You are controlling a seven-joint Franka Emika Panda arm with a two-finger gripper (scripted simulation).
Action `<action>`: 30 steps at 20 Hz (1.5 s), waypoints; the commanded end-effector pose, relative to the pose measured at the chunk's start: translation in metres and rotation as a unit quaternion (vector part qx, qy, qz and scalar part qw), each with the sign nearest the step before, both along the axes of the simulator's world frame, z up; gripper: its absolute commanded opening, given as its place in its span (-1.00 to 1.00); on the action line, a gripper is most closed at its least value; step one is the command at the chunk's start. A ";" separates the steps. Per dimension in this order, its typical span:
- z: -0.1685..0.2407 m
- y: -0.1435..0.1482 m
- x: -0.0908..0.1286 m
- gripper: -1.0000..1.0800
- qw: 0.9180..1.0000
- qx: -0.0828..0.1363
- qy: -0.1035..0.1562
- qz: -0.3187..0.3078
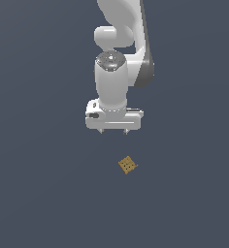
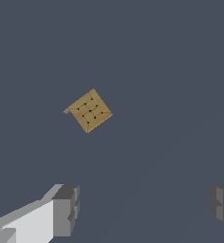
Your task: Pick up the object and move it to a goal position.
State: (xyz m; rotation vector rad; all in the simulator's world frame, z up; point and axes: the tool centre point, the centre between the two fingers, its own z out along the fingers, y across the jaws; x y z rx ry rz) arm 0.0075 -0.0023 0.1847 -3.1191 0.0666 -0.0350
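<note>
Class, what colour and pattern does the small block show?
Tan-brown block with a dark-dot grid; clearest in the wrist view.

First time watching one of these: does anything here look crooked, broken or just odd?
Nothing looks broken. The small tan block lies alone on the plain grey surface, turned cornerwise to the open end effector, which is not touching it. A small nub sticks out at one corner in the wrist view.

A plain, dark slate-blue tabletop (image 1: 43, 193) fills the exterior view edge to edge, uniform in tone; the wrist view shows the same unmarked surface.
</note>
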 end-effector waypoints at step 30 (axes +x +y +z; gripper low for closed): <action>-0.026 0.026 0.017 0.92 0.998 -0.001 0.004 -0.061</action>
